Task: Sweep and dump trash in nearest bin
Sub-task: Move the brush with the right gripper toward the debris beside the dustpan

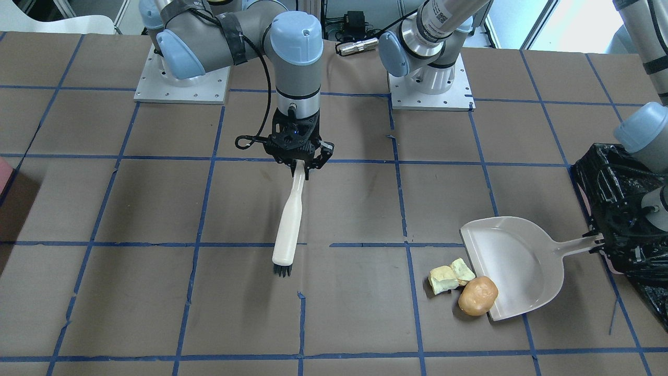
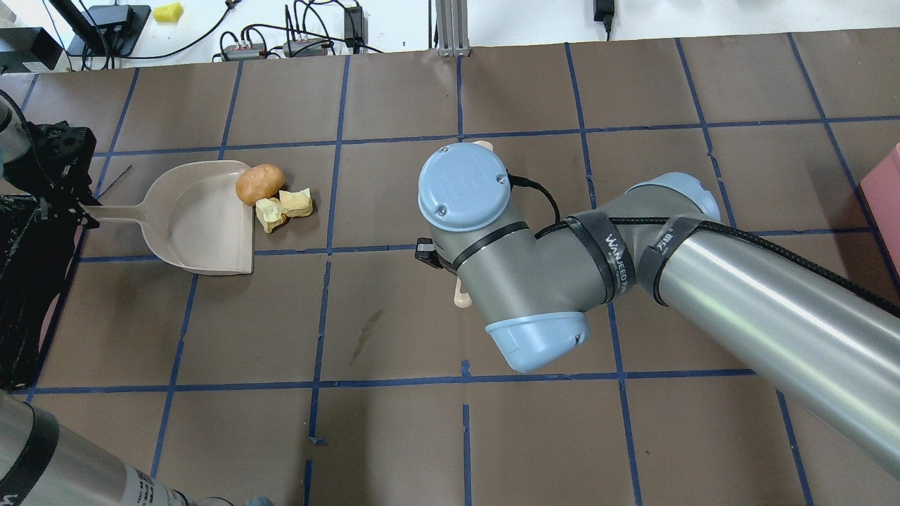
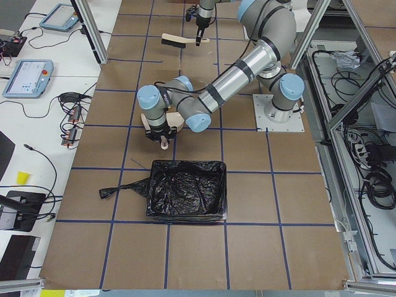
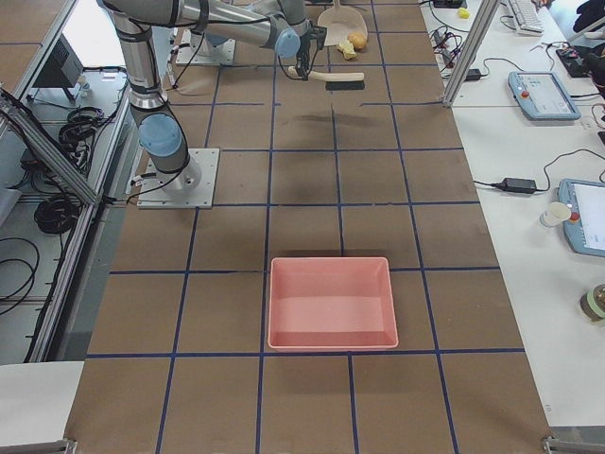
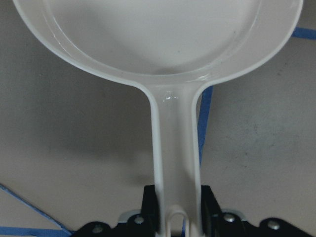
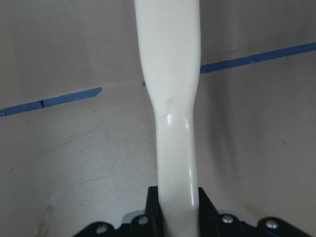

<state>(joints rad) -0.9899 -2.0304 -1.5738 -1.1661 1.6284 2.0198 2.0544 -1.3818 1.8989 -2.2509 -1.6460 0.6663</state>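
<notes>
- Tabletop (image 1: 156, 209): brown sheeting with a grid of blue tape.
- Bin (image 3: 185, 189): box-shaped, lined with a crinkled black bag. It stands on the tabletop at the robot's left end, just beside the left hand and the end of the dustpan's handle.
- Tray (image 4: 331, 303): pink, rectangular, at the robot's right end of the tabletop, well apart from everything else.
- Dustpan (image 1: 514, 261): beige. The pan lies on the tabletop with its mouth turned away from the bin.
- Brush (image 1: 289, 219): cream handle with dark bristles at the far end, well apart from the dustpan.
- Left hand (image 5: 177, 212): closed tight on the end of the dustpan's handle, a finger on either side.
- Right hand (image 1: 301, 164): clamped on the end of the brush's handle.
- Lump (image 1: 477, 295): round and orange-brown, touching a corner of the dustpan's front lip.
- Scraps (image 1: 451, 277): two yellow pieces just beside the lump, before the dustpan's mouth.
</notes>
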